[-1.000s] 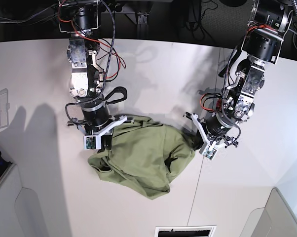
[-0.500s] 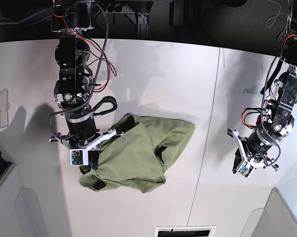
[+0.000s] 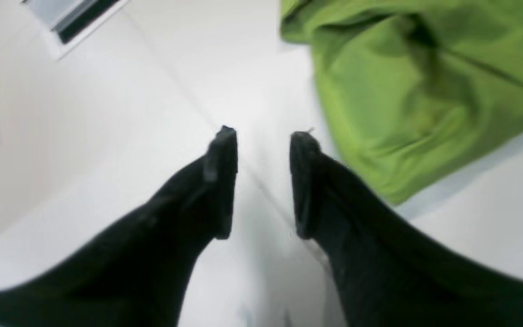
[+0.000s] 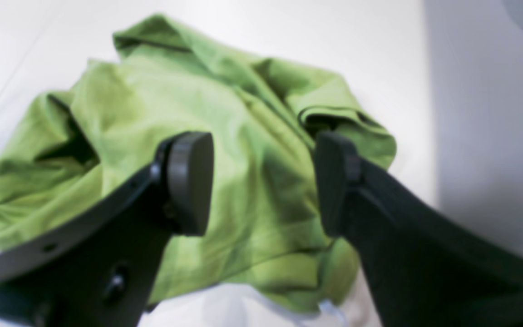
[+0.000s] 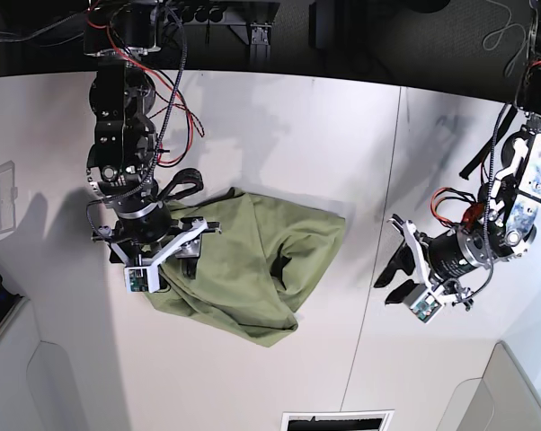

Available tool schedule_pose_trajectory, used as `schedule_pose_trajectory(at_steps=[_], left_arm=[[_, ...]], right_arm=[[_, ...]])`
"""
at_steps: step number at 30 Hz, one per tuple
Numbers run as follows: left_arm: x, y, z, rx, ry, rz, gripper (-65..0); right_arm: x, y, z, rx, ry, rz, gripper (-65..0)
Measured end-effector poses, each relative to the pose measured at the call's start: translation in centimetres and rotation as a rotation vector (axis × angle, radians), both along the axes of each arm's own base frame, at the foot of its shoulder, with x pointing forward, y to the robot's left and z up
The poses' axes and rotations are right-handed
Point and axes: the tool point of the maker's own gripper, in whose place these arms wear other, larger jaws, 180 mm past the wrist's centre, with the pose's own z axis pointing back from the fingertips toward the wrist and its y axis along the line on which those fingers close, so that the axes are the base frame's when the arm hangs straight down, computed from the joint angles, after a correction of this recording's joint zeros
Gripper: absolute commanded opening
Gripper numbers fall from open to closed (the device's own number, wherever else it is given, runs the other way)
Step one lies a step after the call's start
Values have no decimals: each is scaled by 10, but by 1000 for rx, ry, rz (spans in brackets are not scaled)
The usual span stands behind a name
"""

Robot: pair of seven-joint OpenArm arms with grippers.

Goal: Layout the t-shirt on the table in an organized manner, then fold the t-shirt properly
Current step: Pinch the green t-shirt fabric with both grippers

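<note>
The table point(image 5: 279, 126) took up nearly everything I could see, a broad white top with a thin dark seam point(image 5: 378, 233) running from the far edge toward the near one. Most of the surface lay bare: the whole far half, the near strip, and the stretch right of the seam.

The t-shirt point(image 5: 252, 260) sat crumpled in a green heap left of the seam, not touching it. Its far edge ran fairly straight from the left to a soft corner on the right; the near edge sagged down to a point. Folds bunched through the middle, and no sleeve or collar could be made out clearly.

The right gripper point(image 5: 173, 262) stood over the heap's left edge. From the right wrist view its fingers point(image 4: 189, 181) were spread wide with only cloth showing in the gap, gripping nothing.

The left gripper point(image 5: 398, 274) hung over bare table right of the seam, well apart from the shirt's right corner. Its two dark fingers point(image 3: 220, 181) were parted with white tabletop between them, holding nothing.

A slotted vent point(image 5: 338, 420) sat at the near edge.
</note>
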Motion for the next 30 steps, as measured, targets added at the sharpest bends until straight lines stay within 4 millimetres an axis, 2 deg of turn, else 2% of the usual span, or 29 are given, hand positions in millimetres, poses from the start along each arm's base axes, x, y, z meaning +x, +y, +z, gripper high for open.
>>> schedule_pose_trajectory(at_steps=[4, 9, 11, 13, 16, 19, 25, 30], left_arm=[[-2, -36, 2, -101, 10, -31, -402], [-9, -92, 2, -210, 19, -102, -402], [-16, -110, -9, -191, 35, -138, -402], [-18, -118, -25, -141, 49, -129, -402], [-18, -120, -44, -90, 65, -108, -402], [-17, -116, -54, -75, 80, -92, -402], [-16, -110, -57, -45, 70, -87, -402], [-17, -101, -60, -23, 76, -80, -403]], right_arm=[[-15, -32, 18, -71, -53, -111, -298], [-32, -83, -2, -68, 8, -232, -298], [-37, -104, -11, -39, 31, -277, -298], [-36, -114, -17, 6, 32, -277, -298], [-29, -107, -32, 73, 60, -229, -298], [-15, -92, -43, 146, 74, -179, -298], [12, -67, -53, 212, 96, -119, -298], [19, -39, -65, 257, 130, -60, -299]])
